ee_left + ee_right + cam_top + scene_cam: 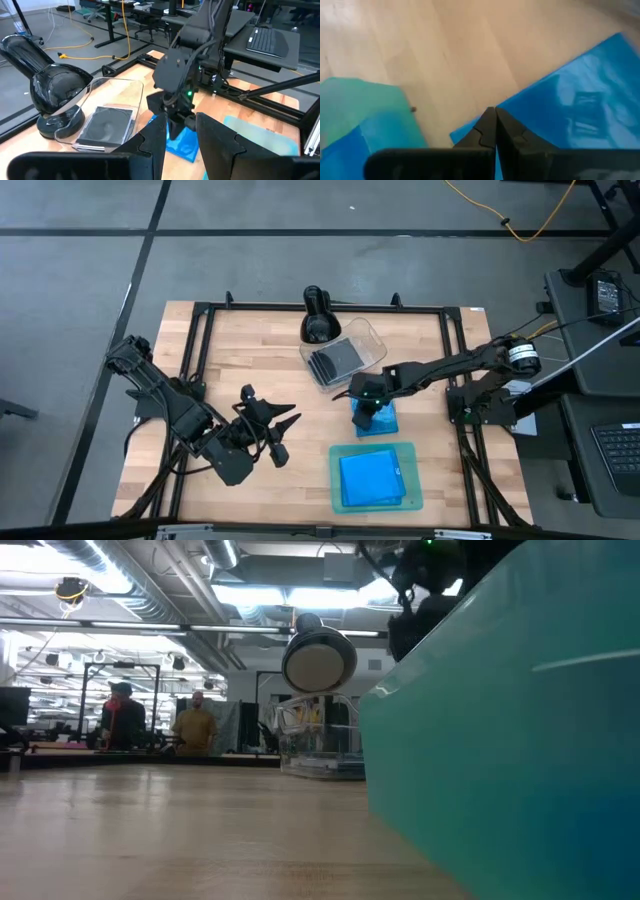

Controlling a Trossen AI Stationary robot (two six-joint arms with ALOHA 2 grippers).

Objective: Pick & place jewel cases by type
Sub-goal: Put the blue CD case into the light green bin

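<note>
From above, the right gripper [367,412] sits with its fingers shut on top of a blue jewel case [378,423] lying near the desk [230,360] centre, just beside the teal tray [410,494] at the near edge that holds another blue case [371,478], while black-and-clear disc cases [336,360] rest in the clear tub [368,340] toward the far edge. The left gripper [283,432] hovers left of centre, fingers partly apart and holding nothing. In the right wrist view the closed fingertips [492,125] meet at the blue case's edge, not clearly clamping it.

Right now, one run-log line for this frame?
right gripper: shut, over blue jewel case on table | left gripper: waiting, table's left | teal tray: holds blue case | clear tub: black cases
</note>
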